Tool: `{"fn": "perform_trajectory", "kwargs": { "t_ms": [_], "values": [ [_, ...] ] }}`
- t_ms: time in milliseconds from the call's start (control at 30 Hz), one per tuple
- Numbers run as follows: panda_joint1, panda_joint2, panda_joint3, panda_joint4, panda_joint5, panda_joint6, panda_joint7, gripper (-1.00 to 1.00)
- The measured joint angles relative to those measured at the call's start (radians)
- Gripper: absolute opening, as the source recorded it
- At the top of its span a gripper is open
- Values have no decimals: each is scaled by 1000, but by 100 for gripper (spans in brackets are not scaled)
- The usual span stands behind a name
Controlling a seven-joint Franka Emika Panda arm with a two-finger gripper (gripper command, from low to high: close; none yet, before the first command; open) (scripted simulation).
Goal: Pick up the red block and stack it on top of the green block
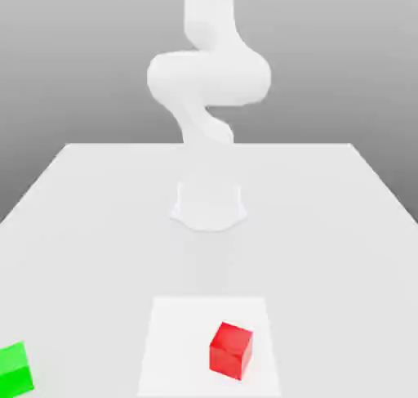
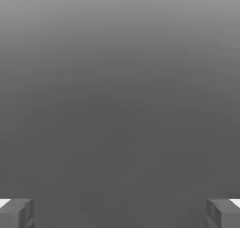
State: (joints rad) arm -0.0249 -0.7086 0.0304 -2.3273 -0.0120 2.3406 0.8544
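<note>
Can see the red block at the near side of the surface, on a white square; cannot tell how far from the pincer, seen released, spread wide. Can see the arm standing upright from its base, bent midway. Looks bright red, smooth and turned cornerwise. Near the exterior view's left edge, can make out the green block.

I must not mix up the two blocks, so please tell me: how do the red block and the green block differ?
The red block is red; the green block is green. The red block sits on the white square; the green block sits outside it. Both show plain faces.
</note>
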Motion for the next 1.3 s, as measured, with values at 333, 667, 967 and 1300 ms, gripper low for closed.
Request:
{"fn": "perform_trajectory", "kwargs": {
  "t_ms": [333, 667, 967, 1300],
  "values": [
    [-80, 370, 102, -110, -57, 163, 226, 0],
    [-87, 730, 132, -219, -80, 325, 424, 0],
    [-35, 1039, 78, -227, -123, 540, 519, -100],
    [-56, 952, 107, -240, -86, 469, 493, -100]
  ]
}}
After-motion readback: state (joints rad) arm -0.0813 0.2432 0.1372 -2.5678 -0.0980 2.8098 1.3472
